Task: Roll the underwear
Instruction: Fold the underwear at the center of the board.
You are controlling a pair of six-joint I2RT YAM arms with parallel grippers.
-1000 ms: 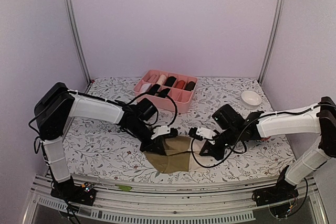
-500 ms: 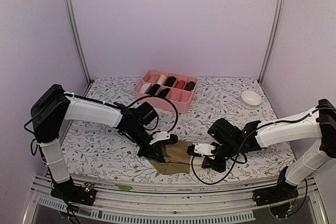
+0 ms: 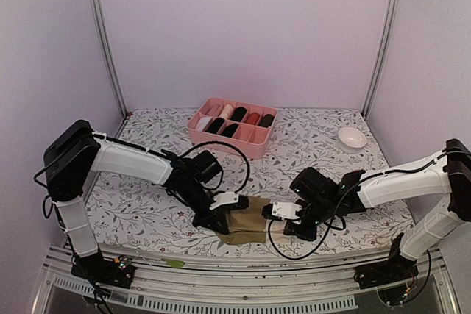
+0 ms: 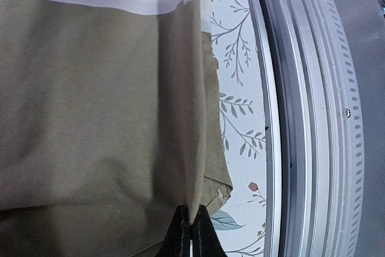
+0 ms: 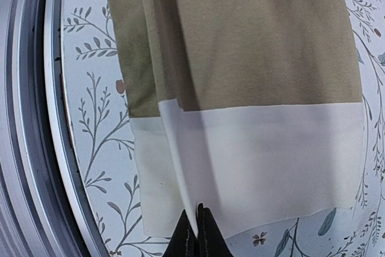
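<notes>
Lowered underwear point(image 3: 249, 226) between left gripper point(image 3: 221, 220), right gripper point(image 3: 284, 220)

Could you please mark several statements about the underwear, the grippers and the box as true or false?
1. The left gripper is shut on the olive part of the underwear. True.
2. The right gripper hangs open, clear of the fabric. False: it is shut on a fold of the cream waistband.
3. The underwear lies inside the pink box. False: it lies on the table near the front edge, and the box stands farther back.
4. The pink box has rolled items in its compartments. True.
5. A white bowl stands at the table's left side. False: it stands at the far right.
</notes>
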